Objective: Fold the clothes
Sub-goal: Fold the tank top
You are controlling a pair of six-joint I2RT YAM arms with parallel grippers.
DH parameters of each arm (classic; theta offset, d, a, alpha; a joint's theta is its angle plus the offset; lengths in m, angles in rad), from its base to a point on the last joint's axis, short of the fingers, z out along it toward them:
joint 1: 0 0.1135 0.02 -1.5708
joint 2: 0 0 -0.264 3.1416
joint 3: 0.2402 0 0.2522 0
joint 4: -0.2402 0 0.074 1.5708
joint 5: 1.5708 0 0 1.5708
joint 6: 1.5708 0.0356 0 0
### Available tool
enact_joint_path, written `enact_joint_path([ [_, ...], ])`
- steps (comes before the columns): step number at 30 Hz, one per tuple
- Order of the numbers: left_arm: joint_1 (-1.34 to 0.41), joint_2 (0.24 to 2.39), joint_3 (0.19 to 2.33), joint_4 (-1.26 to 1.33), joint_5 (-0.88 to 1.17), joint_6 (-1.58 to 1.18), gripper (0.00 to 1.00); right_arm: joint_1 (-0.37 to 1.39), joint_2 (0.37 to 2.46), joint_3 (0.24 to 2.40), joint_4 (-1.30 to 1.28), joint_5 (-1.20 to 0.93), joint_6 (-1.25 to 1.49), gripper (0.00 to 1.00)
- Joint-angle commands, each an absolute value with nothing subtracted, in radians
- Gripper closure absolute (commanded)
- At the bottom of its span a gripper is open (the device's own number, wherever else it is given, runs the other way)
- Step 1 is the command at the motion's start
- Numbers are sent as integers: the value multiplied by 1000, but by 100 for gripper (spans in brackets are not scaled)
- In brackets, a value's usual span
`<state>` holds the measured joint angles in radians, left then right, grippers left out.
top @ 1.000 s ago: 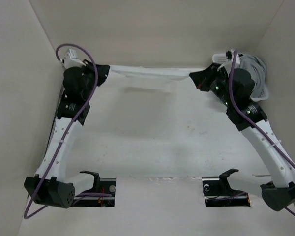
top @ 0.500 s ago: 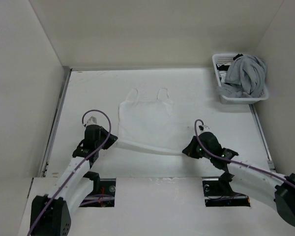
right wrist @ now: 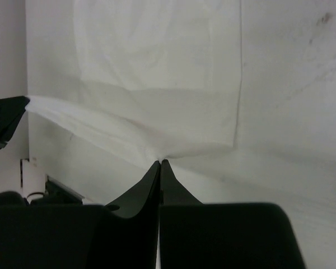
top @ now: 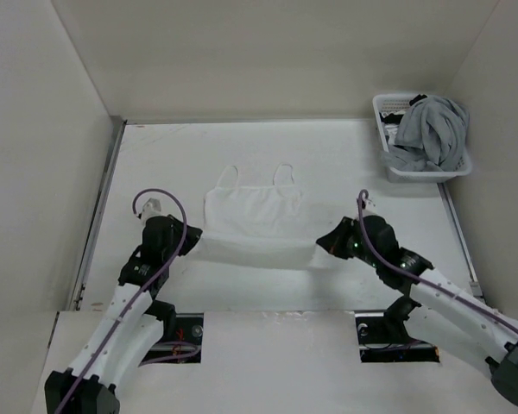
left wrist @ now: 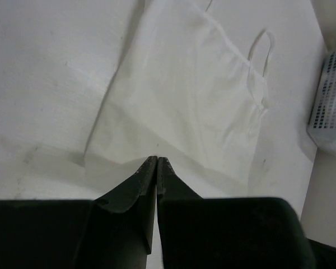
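From above, the white garment (top: pixel 252 207) lies flat beyond both jaws, its near hem stretched between left gripper (top: pixel 194 244) and right gripper (top: pixel 321 244); uneven travel could skew the fold. The left wrist view shows how shallowly its jaws pinch the corner, so thin fabric might slip. The right wrist view shows a like pinch.

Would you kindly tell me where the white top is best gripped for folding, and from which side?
Grip the white top at the two corners of its bottom hem, coming from the near side. Its straps point away from the arms and the straight hem lies nearest them. The left gripper and right gripper are shut on those corners, with the hem raised between them.
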<state>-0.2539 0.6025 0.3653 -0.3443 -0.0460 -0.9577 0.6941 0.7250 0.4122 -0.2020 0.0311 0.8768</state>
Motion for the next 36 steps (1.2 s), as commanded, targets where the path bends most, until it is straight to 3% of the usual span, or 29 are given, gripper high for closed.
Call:
enact_joint_path([
  [1,-213,722,480,-145,-103,-962,98,590,872,576,-102,-32,753,99],
  [7,-157,994,626,73,-118,-982,98,437,1207,868,-35,-116,677,99],
  [18,-85,1589,994,207,-97,-985,96,289,1797,1411,-60,-239,667,99],
  [20,-84,1691,1092,193,-78,-971,88,283,1899,1506,-93,-236,669,91],
  [24,-80,1735,1100,158,-83,-974,62,288,1970,1536,-126,-203,672,60],
  [27,-96,1633,958,175,-152,-971,61,288,1889,1401,-63,-137,663,55],
  [29,-119,1542,821,213,-160,-974,66,292,1797,1269,-13,-112,658,66],
  [32,-156,1422,636,238,-132,-965,67,326,1657,1047,78,-89,669,97],
  [34,-156,1359,543,239,-82,-953,66,353,1582,913,130,-80,684,100],
  [36,-150,1316,482,235,-40,-953,64,375,1536,824,172,-69,702,96],
])
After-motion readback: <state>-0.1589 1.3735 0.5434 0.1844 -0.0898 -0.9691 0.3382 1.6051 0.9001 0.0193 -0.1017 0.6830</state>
